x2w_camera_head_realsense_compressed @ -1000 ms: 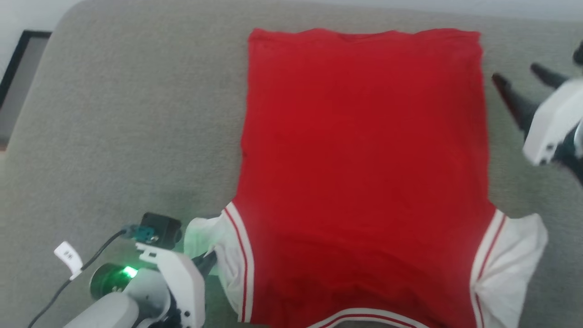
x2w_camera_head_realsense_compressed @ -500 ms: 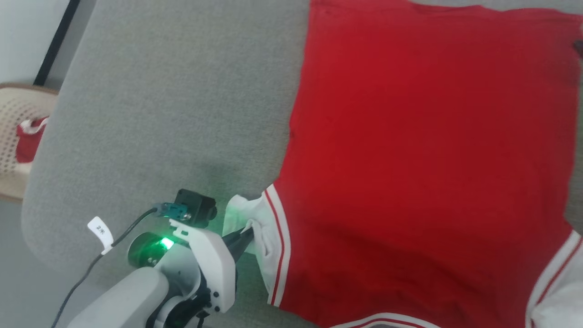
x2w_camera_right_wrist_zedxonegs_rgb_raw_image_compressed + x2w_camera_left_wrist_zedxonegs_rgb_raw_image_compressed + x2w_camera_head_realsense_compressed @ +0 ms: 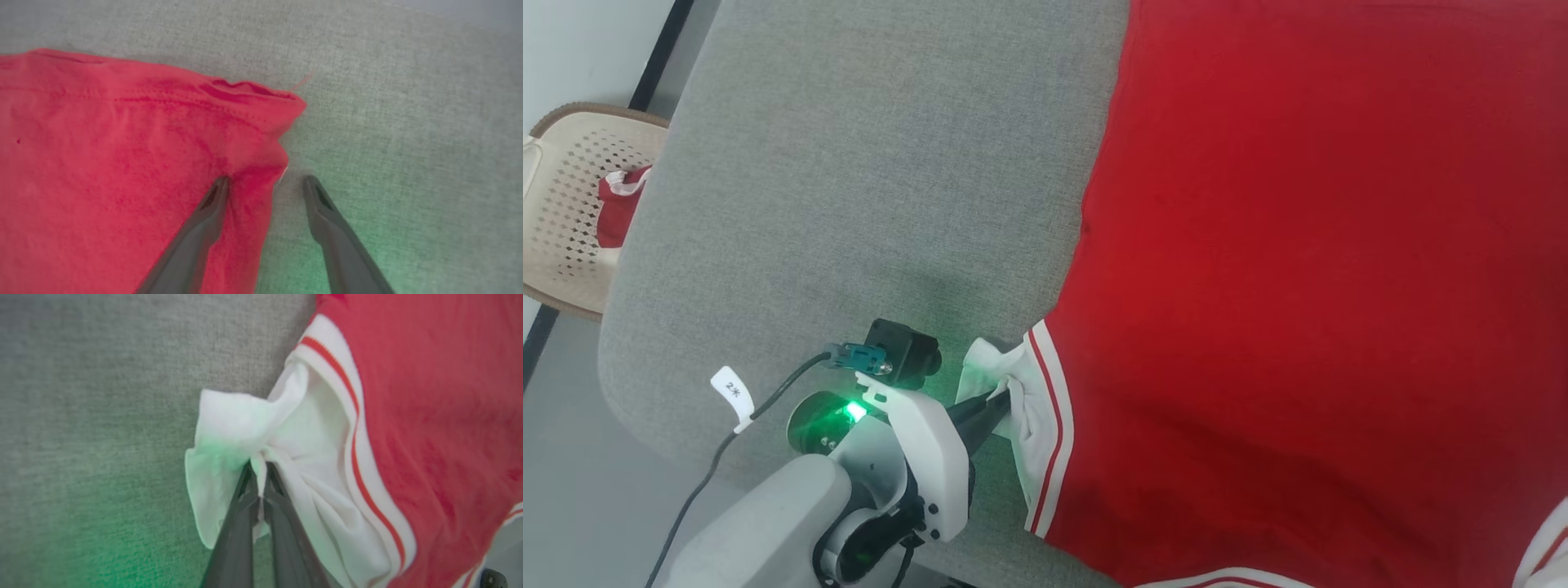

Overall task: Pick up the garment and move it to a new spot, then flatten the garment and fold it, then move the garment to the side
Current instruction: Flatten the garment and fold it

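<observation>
Two end effectors are at the garment [image 3: 1298, 286], which lies spread flat on the grey fabric-covered desk [image 3: 890, 163]. The left end effector [image 3: 1001, 400] is clamped tight on the white sleeve [image 3: 992, 367], its dark fingers pressed together with a bunched fold of cloth between the tips. In the left wrist view that end effector [image 3: 258, 465] pinches the sleeve [image 3: 245, 416] near its outer edge; the striped armhole trim [image 3: 351, 428] and the red body [image 3: 441, 416] lie just beyond and to the right of the fingers, with bare desk [image 3: 102, 416] to their left. A green lamp [image 3: 854, 411] glows on the wrist behind the fingers.

The right end effector [image 3: 265, 181] stands wide apart across a side edge of the garment [image 3: 122, 163], close to a hem corner ahead of the tips. One finger lies over puckered red cloth, the other over bare desk [image 3: 408, 122].

Far beyond the left end effector's outer side, off the desk, a beige perforated basket [image 3: 572, 188] holds another red-and-white cloth [image 3: 617, 212].
</observation>
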Robot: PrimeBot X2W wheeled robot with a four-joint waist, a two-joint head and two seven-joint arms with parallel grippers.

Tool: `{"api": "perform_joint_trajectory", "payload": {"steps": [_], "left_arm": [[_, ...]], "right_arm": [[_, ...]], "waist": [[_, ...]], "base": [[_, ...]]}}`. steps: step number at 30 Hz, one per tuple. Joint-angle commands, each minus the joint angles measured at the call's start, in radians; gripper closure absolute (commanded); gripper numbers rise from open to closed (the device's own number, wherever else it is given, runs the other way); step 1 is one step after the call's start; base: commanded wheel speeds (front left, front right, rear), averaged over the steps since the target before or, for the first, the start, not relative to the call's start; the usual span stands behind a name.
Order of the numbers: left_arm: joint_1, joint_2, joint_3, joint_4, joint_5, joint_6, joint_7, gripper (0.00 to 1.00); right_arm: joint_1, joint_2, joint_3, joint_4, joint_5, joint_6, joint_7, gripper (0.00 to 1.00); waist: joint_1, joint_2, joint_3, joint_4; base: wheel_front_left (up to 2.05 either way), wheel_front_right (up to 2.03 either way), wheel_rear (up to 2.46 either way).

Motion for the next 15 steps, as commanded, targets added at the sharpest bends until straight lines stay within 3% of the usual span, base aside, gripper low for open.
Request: {"api": "perform_joint_trajectory", "payload": {"steps": [1, 9, 15], "left_arm": [[-0.001, -0.002, -0.004, 0.071, -0.006, 0.023, 0.006, 1.0], [-0.002, 0.023, 0.025, 0.108, -0.014, 0.028, -0.009, 1.0], [0.014, 0.062, 0.043, 0.096, -0.02, 0.042, -0.011, 1.0]], "right_arm": [[0.08, 0.025, 0.025, 0.065, -0.015, -0.001, 0.051, 1.0], [0.038, 0.049, 0.039, 0.042, -0.024, -0.001, 0.02, 1.0], [0.083, 0.079, 0.132, -0.069, 0.043, -0.001, 0.006, 1.0]], "waist": [[0.0, -0.0001, -0.002, -0.005], [0.0, -0.0001, -0.048, -0.062], [0.0, -0.0001, -0.108, -0.133]], "base": [[0.0, 0.0, 0.0], [0.0, 0.0, 0.0], [0.0, 0.0, 0.0]]}}
